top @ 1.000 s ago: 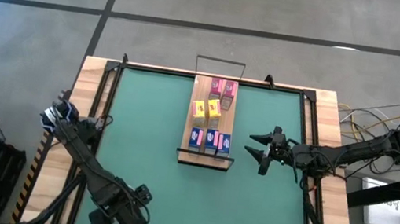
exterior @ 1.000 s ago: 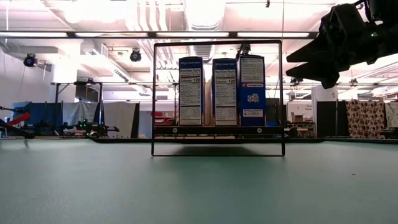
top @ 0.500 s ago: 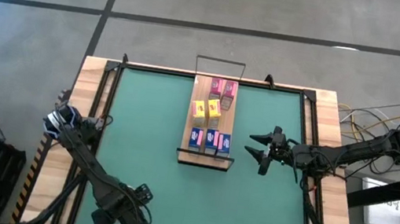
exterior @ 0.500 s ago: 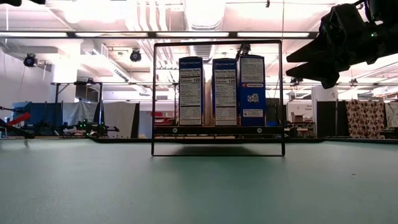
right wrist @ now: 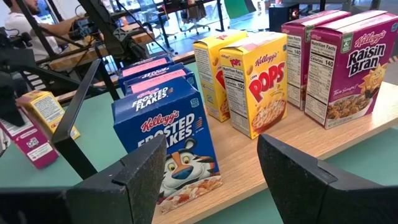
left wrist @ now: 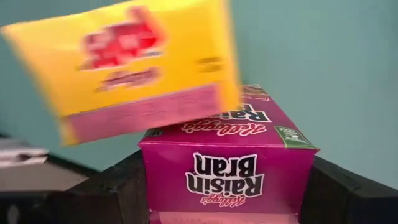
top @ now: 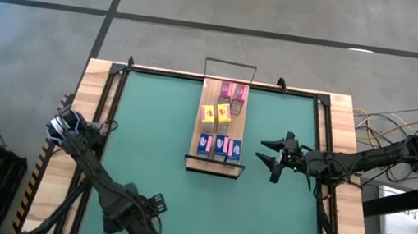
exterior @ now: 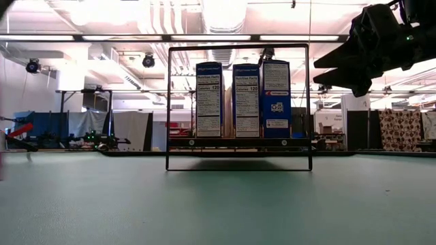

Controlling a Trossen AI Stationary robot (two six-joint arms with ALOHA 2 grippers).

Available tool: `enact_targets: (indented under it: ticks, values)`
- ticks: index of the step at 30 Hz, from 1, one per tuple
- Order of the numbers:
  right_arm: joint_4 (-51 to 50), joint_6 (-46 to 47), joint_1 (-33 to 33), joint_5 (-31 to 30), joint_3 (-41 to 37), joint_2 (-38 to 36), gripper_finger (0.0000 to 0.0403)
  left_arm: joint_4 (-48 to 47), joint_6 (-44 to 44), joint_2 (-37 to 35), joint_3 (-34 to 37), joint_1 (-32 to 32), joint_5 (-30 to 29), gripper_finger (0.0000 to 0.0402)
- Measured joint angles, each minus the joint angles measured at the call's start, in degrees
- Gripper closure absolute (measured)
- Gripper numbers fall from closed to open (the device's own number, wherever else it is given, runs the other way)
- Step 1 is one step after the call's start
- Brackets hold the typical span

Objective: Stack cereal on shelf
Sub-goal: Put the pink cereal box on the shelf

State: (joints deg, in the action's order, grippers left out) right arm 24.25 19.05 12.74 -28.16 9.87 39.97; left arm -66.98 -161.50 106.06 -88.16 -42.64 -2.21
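Note:
The shelf is a light-wood board with black wire rails at its short ends. On it stand two magenta boxes at the far end, two yellow boxes in the middle and three blue boxes at the near end. My right gripper hovers open just right of the shelf's near end. My left gripper is at the table's near left edge, shut on a magenta Raisin Bran box. A blurred yellow box sits right over it. Both show far off in the right wrist view as a yellow box and a magenta box. My left gripper pinches the magenta Raisin Bran box between its two fingers, one finger on each short side of the box. The box is upright between them, a narrow printed face toward the wrist camera. Whether the yellow box above rests on it, I cannot tell.
Black wire frames rise at the shelf's near and far ends. A black rail runs around the green table, with wooden borders on both sides. Open green surface lies left and right of the shelf. Cables lie beyond the right edge.
My left arm has swung its gripper a little toward the table's right, along the near edge. The yellow box in its wrist view is smeared by motion. My right arm and the boxes on the shelf have kept still.

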Motion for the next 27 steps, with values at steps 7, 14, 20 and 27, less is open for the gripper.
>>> enact_targets:
  ticks: [7,14,20,27]
  values:
    - [0.0,0.0,0.0,0.0,0.0,0.0,0.0163,-4.8,12.9,0.0,-3.6,2.1,-9.2,0.0123]
    - [0.0,0.0,0.0,0.0,0.0,0.0,0.0163,-21.8,20.4,0.0,-10.2,8.9,-12.5,0.0124]
    - [0.0,0.0,0.0,0.0,0.0,0.0,0.0163,-23.2,41.3,-2.8,-10.6,18.0,-20.2,0.0124]
    - [-0.3,0.0,0.0,0.0,0.0,0.0,0.0163,-23.1,54.6,-9.6,-4.8,30.3,-20.1,0.0124]
